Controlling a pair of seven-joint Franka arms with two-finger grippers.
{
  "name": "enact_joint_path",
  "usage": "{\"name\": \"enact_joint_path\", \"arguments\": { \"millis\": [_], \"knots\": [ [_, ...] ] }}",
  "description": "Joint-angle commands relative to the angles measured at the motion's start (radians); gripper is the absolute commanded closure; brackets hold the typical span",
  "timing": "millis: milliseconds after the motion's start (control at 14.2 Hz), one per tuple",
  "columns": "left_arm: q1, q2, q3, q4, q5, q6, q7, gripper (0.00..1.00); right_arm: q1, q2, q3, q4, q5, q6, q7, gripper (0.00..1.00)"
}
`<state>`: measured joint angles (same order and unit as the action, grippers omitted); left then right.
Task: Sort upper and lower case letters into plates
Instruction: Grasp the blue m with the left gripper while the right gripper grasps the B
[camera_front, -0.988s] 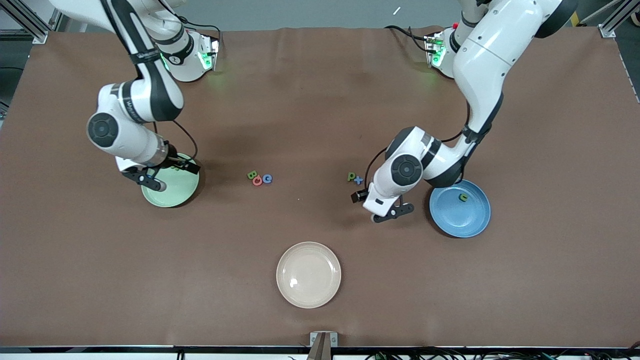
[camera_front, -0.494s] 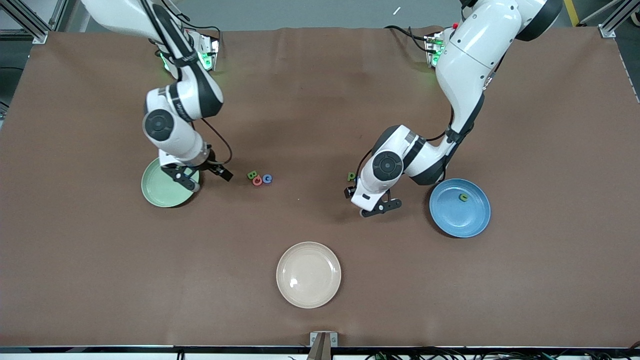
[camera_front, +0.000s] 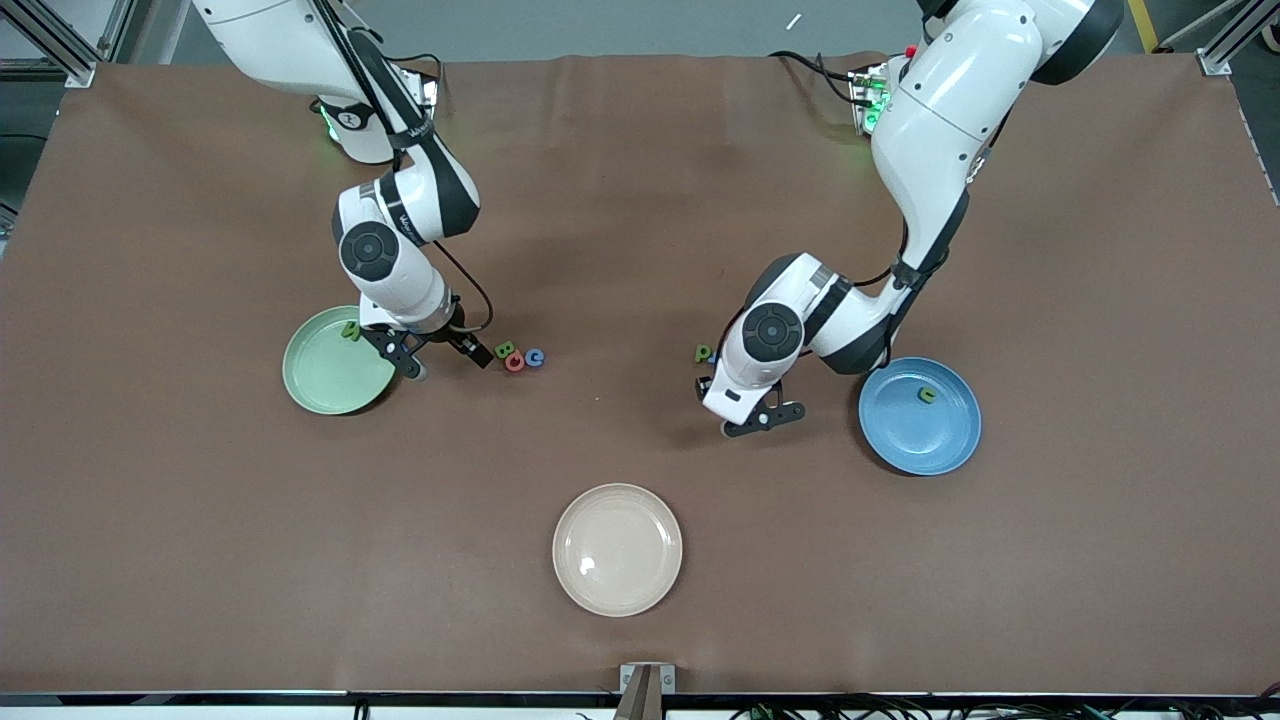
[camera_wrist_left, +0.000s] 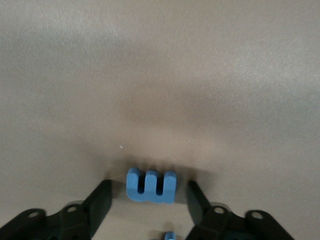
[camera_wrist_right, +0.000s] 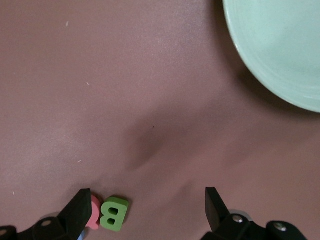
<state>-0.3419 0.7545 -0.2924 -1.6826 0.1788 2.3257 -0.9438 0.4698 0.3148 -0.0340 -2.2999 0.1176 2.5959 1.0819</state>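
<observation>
A blue letter (camera_wrist_left: 151, 186) lies on the brown table between the fingers of my left gripper (camera_wrist_left: 149, 189), with a gap on each side; the jaws are open. In the front view that gripper (camera_front: 762, 420) is low beside a green letter p (camera_front: 703, 352), between it and the blue plate (camera_front: 950, 440), which holds one green letter (camera_front: 927, 395). My right gripper (camera_front: 447, 362) is open between the pale green plate (camera_front: 320, 385) and a cluster of green B (camera_front: 505, 350), red ring letter (camera_front: 515, 362) and blue c (camera_front: 535, 357). A green letter (camera_front: 350, 329) lies in the green plate.
A cream-white plate (camera_front: 617, 590) sits nearer the front camera, midway between the two arms. In the right wrist view the green B (camera_wrist_right: 114, 213) and red letter (camera_wrist_right: 95, 212) lie close to one finger, and the green plate's rim (camera_wrist_right: 260, 60) shows farther off.
My right arm has swung from over the green plate toward the letter cluster, uncovering a green letter in that plate. My left gripper has shifted over the blue letter beside the p.
</observation>
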Motion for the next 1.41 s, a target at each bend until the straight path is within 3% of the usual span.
{"name": "enact_joint_path", "arguments": {
  "millis": [0, 282, 423, 776, 988, 1200, 1341],
  "knots": [
    [0.0, 0.017, 0.01, 0.009, 0.063, 0.004, -0.021, 0.57, 0.026, 0.015, -0.012, -0.021, 0.001, 0.062, 0.059, 0.0],
    [-0.002, 0.034, 0.01, 0.011, 0.074, 0.011, -0.018, 0.83, 0.053, 0.064, -0.015, -0.021, -0.001, 0.121, 0.11, 0.0],
    [0.004, 0.019, 0.01, 0.011, 0.074, 0.011, -0.023, 0.89, 0.061, 0.072, -0.017, -0.021, -0.003, 0.125, 0.116, 0.0],
    [0.056, -0.101, 0.006, 0.009, 0.073, -0.07, -0.009, 0.91, 0.095, 0.107, -0.02, -0.021, -0.003, 0.159, 0.165, 0.0],
    [0.139, -0.177, -0.01, -0.015, 0.059, -0.133, 0.071, 0.92, 0.134, 0.109, -0.024, -0.021, -0.004, 0.159, 0.22, 0.0],
    [0.315, -0.247, -0.098, -0.101, 0.059, -0.146, 0.187, 0.92, 0.153, 0.113, -0.026, -0.021, -0.004, 0.159, 0.233, 0.01],
    [0.455, -0.264, -0.177, -0.146, 0.06, -0.147, 0.287, 0.92, 0.153, 0.113, -0.04, -0.021, -0.015, 0.159, 0.231, 0.08]
  ]
}}
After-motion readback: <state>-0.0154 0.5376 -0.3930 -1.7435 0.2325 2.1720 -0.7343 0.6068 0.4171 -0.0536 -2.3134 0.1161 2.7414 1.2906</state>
